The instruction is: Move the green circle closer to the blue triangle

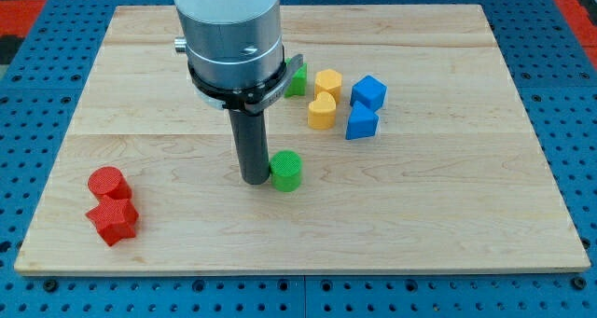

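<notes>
The green circle [286, 170] sits a little below the board's middle, my tip [254, 179] touching its left side — a bare rod, so no fingers to open or close. The blue triangle [361, 122] lies up and to the right, toward the top edge, beside a blue cube [369, 91] and two yellow blocks [323, 98]. Circle and triangle are well apart — I judge the push barely begun. Two red blocks [112, 206] sit near the bottom-left corner; another green block [297, 79] peeks from behind the arm.

Layout on your desk [448, 197]
You'll see my tip [254, 180] just left of the green circle [286, 170]; the blue triangle [361, 122] lies up-right of it, just right of the yellow heart [322, 112].
</notes>
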Available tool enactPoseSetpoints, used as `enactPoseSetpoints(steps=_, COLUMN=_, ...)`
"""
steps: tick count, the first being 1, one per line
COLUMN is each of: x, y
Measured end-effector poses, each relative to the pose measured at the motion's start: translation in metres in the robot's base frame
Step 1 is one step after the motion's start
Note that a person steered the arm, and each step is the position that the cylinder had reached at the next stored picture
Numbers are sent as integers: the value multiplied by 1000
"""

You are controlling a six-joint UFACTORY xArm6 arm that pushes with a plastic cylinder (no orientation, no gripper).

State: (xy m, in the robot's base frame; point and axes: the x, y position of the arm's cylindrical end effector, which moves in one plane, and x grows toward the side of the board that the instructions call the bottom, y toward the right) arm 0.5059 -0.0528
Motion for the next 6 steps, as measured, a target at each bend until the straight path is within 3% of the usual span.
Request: enactPoseSetpoints(steps=6, x=-9, y=81)
